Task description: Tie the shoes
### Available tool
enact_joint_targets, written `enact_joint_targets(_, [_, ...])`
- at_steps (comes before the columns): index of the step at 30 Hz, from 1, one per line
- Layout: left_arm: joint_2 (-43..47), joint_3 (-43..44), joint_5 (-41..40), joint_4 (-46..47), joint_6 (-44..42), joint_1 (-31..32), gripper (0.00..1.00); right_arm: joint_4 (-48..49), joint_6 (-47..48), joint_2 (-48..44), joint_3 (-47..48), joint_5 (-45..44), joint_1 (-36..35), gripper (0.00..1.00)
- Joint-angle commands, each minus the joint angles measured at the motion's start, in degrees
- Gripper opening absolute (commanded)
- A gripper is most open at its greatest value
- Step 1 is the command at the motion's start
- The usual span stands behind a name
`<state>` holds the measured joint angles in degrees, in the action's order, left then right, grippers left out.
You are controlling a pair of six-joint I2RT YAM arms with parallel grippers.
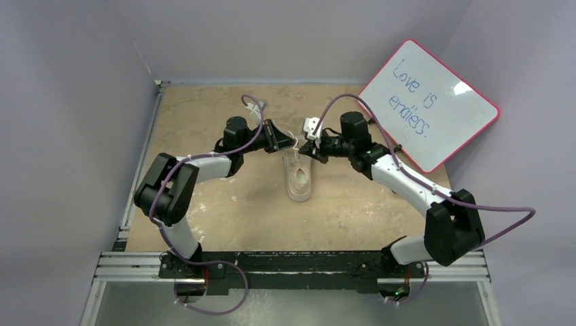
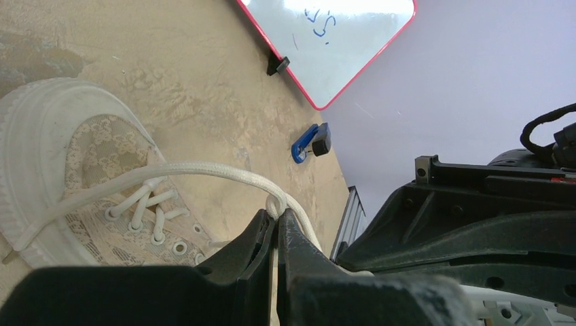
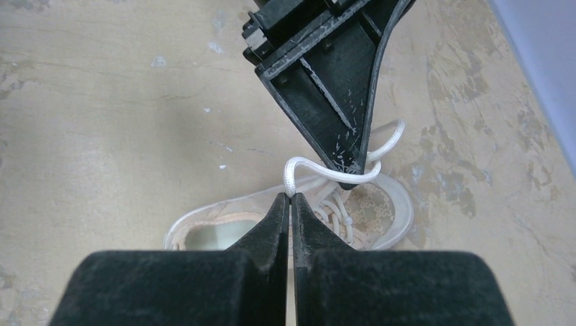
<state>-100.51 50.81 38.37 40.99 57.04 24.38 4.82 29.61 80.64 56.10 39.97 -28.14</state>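
The cream sneaker (image 1: 299,182) lies on the table's middle, toe toward the back. Both grippers hover close together just above its toe end. My left gripper (image 2: 278,214) is shut on a cream lace (image 2: 204,168) that arcs loosely from the jaw tips out over the toe of the shoe (image 2: 61,149). My right gripper (image 3: 290,197) is shut on a lace (image 3: 302,164) that curls over to the tip of the left gripper's fingers (image 3: 333,88), which fill the top of the right wrist view. Below lies the shoe (image 3: 384,210). From above, the left gripper (image 1: 293,142) and right gripper (image 1: 308,147) nearly touch.
A red-framed whiteboard (image 1: 429,105) leans at the back right. A small blue-and-black stapler (image 2: 310,142) lies on the table near the whiteboard (image 2: 333,41). Purple cables loop off both arms. The table's metal rail (image 1: 292,265) runs along the near edge.
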Motion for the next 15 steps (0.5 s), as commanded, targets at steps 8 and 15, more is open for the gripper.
enact_joint_targets(8, [0.09, 2.95, 1.12, 2.45, 1.78, -0.48, 0.00, 6.37, 2.81, 0.73, -2.74, -7.63, -1.69, 0.00])
enact_joint_targets(15, [-0.08, 2.69, 0.77, 1.30, 1.85, -0.48, 0.00, 7.15, 4.93, 3.47, -2.76, -12.37, -4.98, 0.00])
